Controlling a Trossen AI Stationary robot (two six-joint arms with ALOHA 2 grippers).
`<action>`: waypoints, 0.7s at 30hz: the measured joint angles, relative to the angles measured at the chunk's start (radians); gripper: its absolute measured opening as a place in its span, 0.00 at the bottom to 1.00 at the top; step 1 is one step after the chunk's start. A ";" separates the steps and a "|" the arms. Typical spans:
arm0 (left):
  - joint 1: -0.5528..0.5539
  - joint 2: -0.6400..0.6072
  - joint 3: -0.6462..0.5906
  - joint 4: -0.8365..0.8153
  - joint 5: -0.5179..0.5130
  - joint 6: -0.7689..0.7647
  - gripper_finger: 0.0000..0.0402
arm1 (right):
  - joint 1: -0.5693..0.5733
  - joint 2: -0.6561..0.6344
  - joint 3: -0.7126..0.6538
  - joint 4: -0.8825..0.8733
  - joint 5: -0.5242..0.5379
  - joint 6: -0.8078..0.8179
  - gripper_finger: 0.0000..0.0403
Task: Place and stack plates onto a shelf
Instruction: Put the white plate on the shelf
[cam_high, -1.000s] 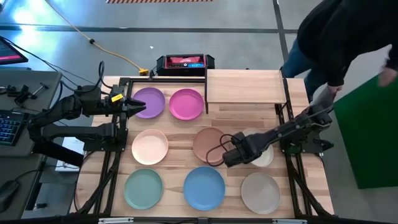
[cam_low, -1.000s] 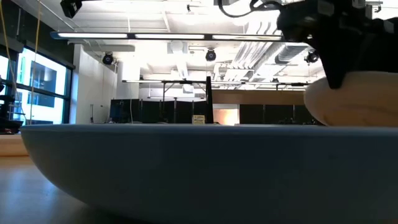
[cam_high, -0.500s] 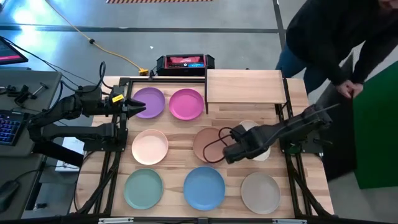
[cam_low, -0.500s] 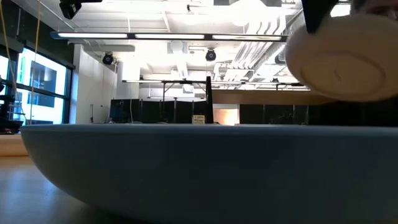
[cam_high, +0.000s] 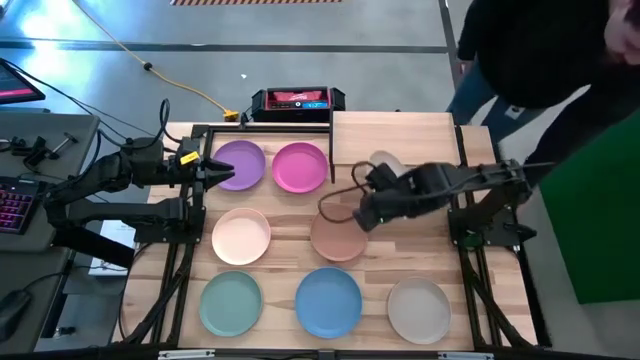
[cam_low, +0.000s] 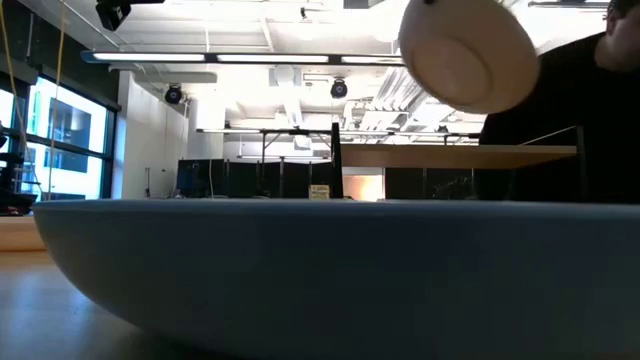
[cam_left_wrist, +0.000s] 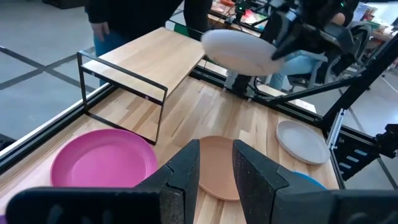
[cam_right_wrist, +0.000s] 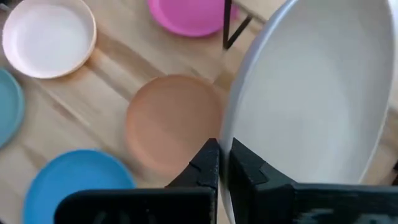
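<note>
My right gripper (cam_high: 374, 200) is shut on a beige plate (cam_high: 385, 163), carried high in front of the light-wood shelf (cam_high: 395, 138); the low view shows the plate's underside (cam_low: 468, 55). On the table rest the purple (cam_high: 240, 165), magenta (cam_high: 300, 167), peach (cam_high: 241, 236), terracotta (cam_high: 335, 235), mint (cam_high: 231, 304), blue (cam_high: 328, 302) and second beige (cam_high: 418, 309) plates, each on its base. My left gripper (cam_high: 225, 172) waits open at the purple plate's left edge. My right gripper pinches the beige plate's rim (cam_right_wrist: 225, 134) between its two fingers, one on the inner face and one on the underside. The fingers come from the table's near right side. The plate (cam_left_wrist: 239, 51) is lifted clear and tilted, above the table just before the shelf.
A person in dark clothes (cam_high: 540, 50) stands at the table's far right corner, behind the shelf. A black and red device (cam_high: 292, 100) sits beyond the far edge. The blue plate (cam_low: 300, 270) fills the low view's foreground. Bare wood shows right of the terracotta plate.
My right gripper has lifted the beige plate off the table right of the terracotta plate and carried it up, toward the far edge and the shelf. The plate has tipped from flat to tilted. The person behind the shelf has shifted.
</note>
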 joint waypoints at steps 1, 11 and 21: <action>0.000 0.000 0.000 0.000 0.000 0.000 0.21 | -0.022 0.001 0.006 0.000 -0.001 -0.041 0.00; 0.000 0.000 0.000 0.000 -0.006 0.000 0.21 | -0.273 0.000 0.023 -0.001 0.000 -0.399 0.00; 0.000 0.000 0.000 0.000 -0.014 0.000 0.21 | -0.464 0.001 -0.068 -0.001 -0.001 -0.626 0.00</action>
